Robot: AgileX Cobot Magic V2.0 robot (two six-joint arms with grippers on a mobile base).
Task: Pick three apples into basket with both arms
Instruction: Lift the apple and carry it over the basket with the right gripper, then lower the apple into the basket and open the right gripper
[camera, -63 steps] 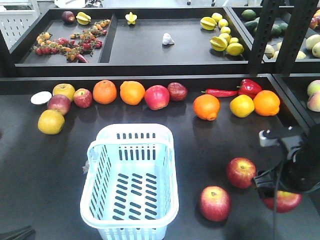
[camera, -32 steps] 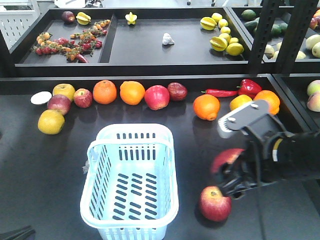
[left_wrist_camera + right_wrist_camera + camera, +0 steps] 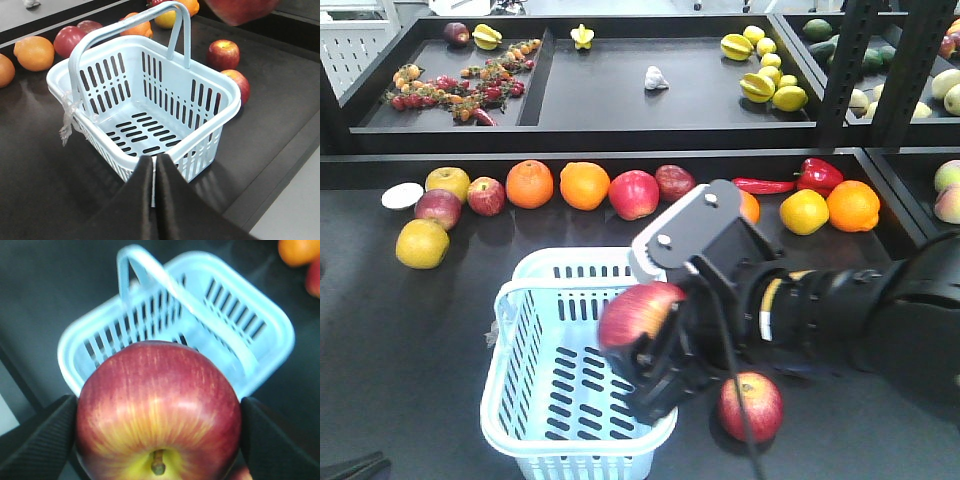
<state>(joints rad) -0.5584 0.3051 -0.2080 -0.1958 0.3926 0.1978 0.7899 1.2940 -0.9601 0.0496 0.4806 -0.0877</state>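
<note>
The right claw (image 3: 159, 437) is clamped on a round red apple with yellowish streaks (image 3: 159, 410), one black finger (image 3: 42, 440) pressed against each side of it and the small brown stem facing the wrist camera. From the front, this apple (image 3: 640, 312) hangs in the air over the right rim of the pale blue-white rectangular plastic basket with slotted sides (image 3: 582, 257), clear of the basket floor, with the black right arm (image 3: 860, 310) stretching in from the right. The basket stands upright on the dark bench (image 3: 400, 340) with its handle raised, and nothing shows inside it. A second red apple (image 3: 223, 54) and a third red apple (image 3: 240, 84) rest on the bench just beside the basket's right side, close to one another; the third lies nearest the rim. The left claw (image 3: 154, 167) has its two black fingers pressed together with nothing between them, hanging above the bench near the basket's front left corner.
</note>
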